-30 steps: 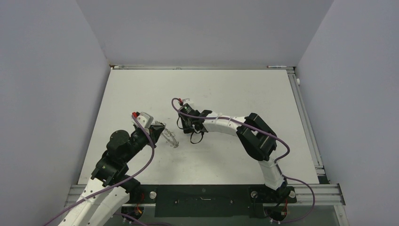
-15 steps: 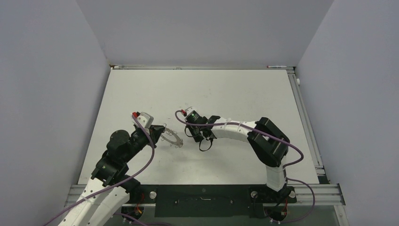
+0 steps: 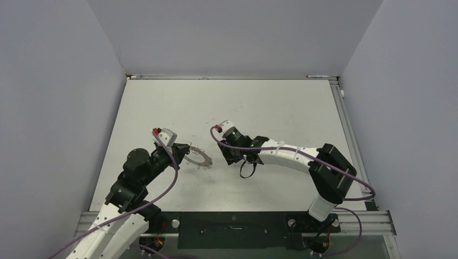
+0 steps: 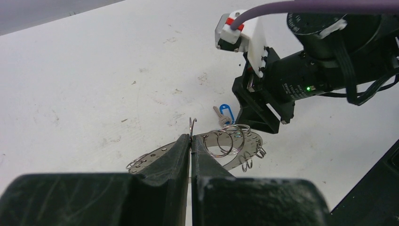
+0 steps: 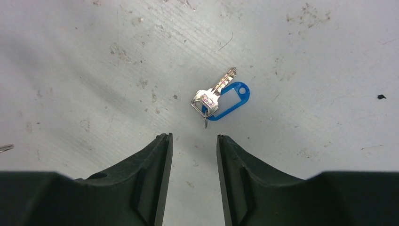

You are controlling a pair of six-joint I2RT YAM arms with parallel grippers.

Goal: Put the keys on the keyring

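Scuffed white worktop (image 3: pixel 270 108) fills the scene. Nearest the arm bases, the left tool (image 4: pixel 190 141) is clamped shut on the rim of the flat grey metal keyring with small wire loops round its edge (image 4: pixel 155 153), holding it well above the surface. In the overhead view the keyring now shows more of its face than a second ago, when it looked almost edge-on.

Just beyond the keyring's far rim, the small silver key with the blue plastic tag (image 5: pixel 218 101) lies loose and flat on the worktop. It touches neither the keyring nor either tool.

Beyond that, the right tool (image 5: pixel 194 137) has swung closer to the arm bases and away from the keyring. Its jaws, closed a second ago, now stand parted and empty, fingertips just short of the key.

This suggests the right tool is opening to pick up the key, or has just let it go; either way, threading is not yet done. The black-headed key cannot be made out.
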